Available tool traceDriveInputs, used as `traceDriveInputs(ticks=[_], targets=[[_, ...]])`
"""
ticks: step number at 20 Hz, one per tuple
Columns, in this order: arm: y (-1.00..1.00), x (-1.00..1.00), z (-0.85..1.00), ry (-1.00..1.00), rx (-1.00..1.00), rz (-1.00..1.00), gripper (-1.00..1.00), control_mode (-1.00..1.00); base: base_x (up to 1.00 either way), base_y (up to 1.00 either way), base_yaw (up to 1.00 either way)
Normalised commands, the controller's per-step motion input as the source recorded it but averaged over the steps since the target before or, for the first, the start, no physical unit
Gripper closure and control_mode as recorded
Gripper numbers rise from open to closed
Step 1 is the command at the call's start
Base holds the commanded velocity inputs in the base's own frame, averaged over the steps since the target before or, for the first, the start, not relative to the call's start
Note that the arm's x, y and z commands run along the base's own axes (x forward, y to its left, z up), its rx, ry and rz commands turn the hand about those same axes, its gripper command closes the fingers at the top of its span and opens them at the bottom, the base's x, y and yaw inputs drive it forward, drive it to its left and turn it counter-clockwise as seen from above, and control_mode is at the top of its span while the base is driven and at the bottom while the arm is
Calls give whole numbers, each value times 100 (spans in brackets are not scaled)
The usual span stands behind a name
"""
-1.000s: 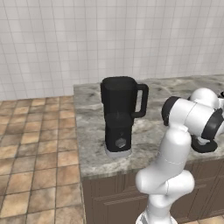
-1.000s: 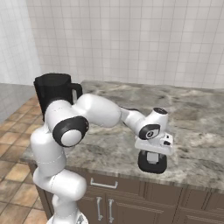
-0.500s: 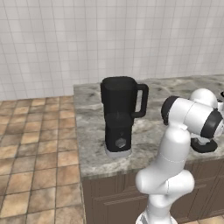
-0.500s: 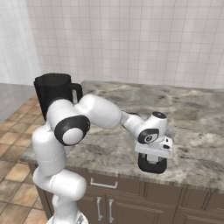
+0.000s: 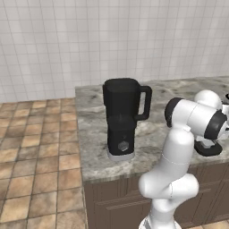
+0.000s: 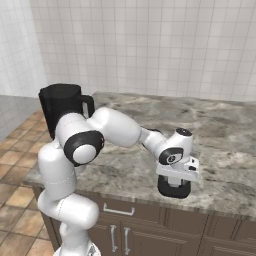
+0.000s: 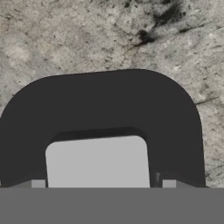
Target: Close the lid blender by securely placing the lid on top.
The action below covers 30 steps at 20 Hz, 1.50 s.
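The gripper (image 6: 174, 187) sits low over the lid (image 6: 173, 188) at the lower right of the right base view, near the front edge of the counter (image 6: 220, 135), most likely because the lid has to be picked up here before it can go anywhere. Whether the fingers are spread, closed or already pinching the lid cannot be told, since the hand's body covers them. In the hand view the lid (image 7: 105, 105) takes up the middle and lower frame as a flat black shape with rounded corners and a pale grey square panel in its centre, lying on the mottled grey stone. The blender (image 5: 122, 117) stands upright at the centre of the left base view, well apart from the lid, its dark squarish jug open at the top, loop handle toward the right, knob on the black base.
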Motion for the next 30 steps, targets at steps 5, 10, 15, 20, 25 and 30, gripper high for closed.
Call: traceDriveInputs(ticks=[5,10,15,20,25,30], targets=[[25,0,-50,2,-4,0,100,-100,0,0,0],[69,6,-28,2,-1,0,100,-100,0,0,0],[20,-7,-9,0,0,8,100,-100,0,0,0],[13,-18,45,-2,0,5,100,-100,0,0,0],[21,-13,100,-17,0,3,100,-100,0,0,0],[42,-6,100,-17,0,1,100,-100,0,0,0]])
